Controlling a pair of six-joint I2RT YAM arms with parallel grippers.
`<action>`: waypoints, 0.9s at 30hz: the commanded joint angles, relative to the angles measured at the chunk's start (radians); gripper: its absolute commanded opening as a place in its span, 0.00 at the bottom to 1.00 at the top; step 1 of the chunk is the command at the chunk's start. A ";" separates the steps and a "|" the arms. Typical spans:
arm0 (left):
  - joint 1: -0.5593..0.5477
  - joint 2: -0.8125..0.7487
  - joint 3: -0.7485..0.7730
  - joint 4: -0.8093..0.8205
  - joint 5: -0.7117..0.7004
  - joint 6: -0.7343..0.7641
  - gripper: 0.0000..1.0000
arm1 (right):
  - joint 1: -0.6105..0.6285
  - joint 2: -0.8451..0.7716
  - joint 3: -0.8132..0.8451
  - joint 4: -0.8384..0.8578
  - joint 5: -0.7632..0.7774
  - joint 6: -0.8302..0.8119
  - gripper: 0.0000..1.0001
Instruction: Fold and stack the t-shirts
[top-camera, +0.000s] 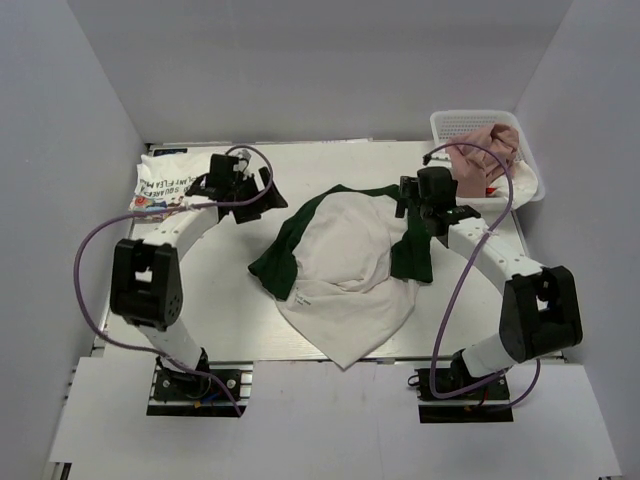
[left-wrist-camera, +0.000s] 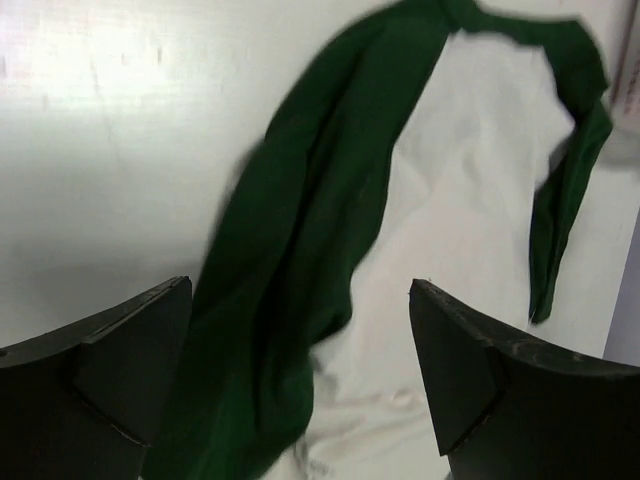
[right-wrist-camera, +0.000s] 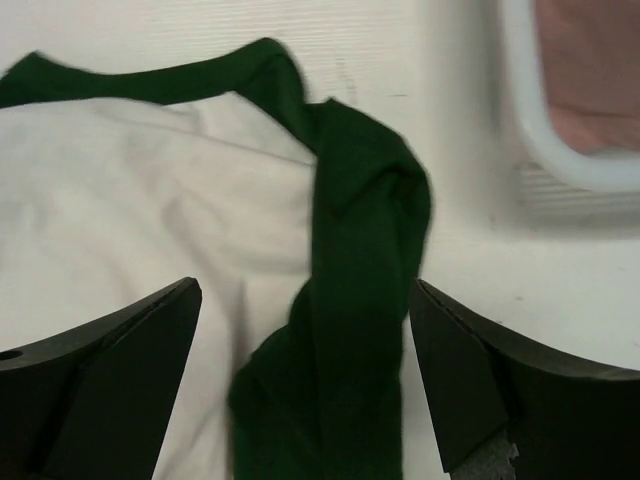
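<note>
Green-sleeved t-shirt (top-camera: 345, 265) lies rumpled, fold not yet begun; L gripper (top-camera: 252, 200) & R gripper (top-camera: 430, 213) spread, empty. Next: pinch sleeves, fold inward.

Left arm (top-camera: 185, 228): had white tube links and bulky black joint housings.
Right arm (top-camera: 490, 245): matched it, white links with black joints.
Cables (top-camera: 85, 265): were lilac, one looped along each arm.
Bases (top-camera: 195, 385): were black, with small wires showing.
Left gripper (left-wrist-camera: 300, 288): had matt black, wedge-shaped jaws with bevelled edges.
Right gripper (right-wrist-camera: 305, 285): had the same black jaws.
</note>
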 joint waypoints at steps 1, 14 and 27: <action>-0.016 -0.142 -0.150 -0.005 -0.004 0.004 1.00 | 0.008 -0.057 -0.036 0.129 -0.218 -0.042 0.90; -0.056 -0.245 -0.430 -0.131 -0.205 0.002 0.78 | 0.012 -0.108 -0.093 0.182 -0.354 -0.055 0.90; -0.065 -0.149 -0.002 -0.056 -0.306 0.051 0.00 | 0.008 -0.124 -0.129 0.211 -0.365 -0.051 0.90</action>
